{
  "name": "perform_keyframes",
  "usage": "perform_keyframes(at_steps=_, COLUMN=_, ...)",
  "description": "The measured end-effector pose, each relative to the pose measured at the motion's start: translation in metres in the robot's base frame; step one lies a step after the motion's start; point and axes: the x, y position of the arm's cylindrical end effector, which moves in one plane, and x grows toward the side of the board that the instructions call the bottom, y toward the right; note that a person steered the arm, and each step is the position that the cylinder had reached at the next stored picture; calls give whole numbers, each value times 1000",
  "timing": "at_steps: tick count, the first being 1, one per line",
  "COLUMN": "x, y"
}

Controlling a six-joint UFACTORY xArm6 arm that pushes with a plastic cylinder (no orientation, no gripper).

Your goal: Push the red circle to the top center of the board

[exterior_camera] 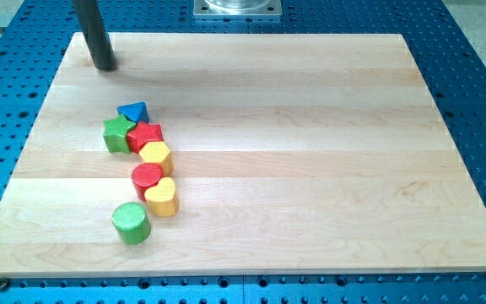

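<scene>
The red circle (147,177) is a short red cylinder left of the board's centre, in a crowded column of blocks. It touches the yellow hexagon (155,155) above it and the yellow heart (163,197) at its lower right. My tip (105,64) rests near the board's top left corner, well above the column and right at a mostly hidden blue block. The rod rises out of the view's top.
A blue triangle (133,111), a green star (118,133) and a red star (145,136) cluster above the yellow hexagon. A green cylinder (131,223) stands alone below the column. The wooden board (310,152) lies on a blue perforated table (479,76).
</scene>
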Motion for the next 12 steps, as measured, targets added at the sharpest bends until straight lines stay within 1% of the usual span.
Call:
perform_keyframes(at_steps=2, x=4, y=0)
perform_keyframes(at_steps=3, x=42, y=0)
perform_keyframes(at_steps=4, x=101, y=-15)
perform_keyframes(at_steps=5, x=171, y=-17)
perform_keyframes(at_steps=6, x=238, y=13)
perform_keyframes(at_steps=8, x=246, y=114)
perform_keyframes(at_steps=9, x=246, y=136)
perform_keyframes(at_steps=10, x=253, y=136)
perform_keyframes(at_steps=11, x=265, y=159)
perform_keyframes(at_steps=12, x=277, y=208)
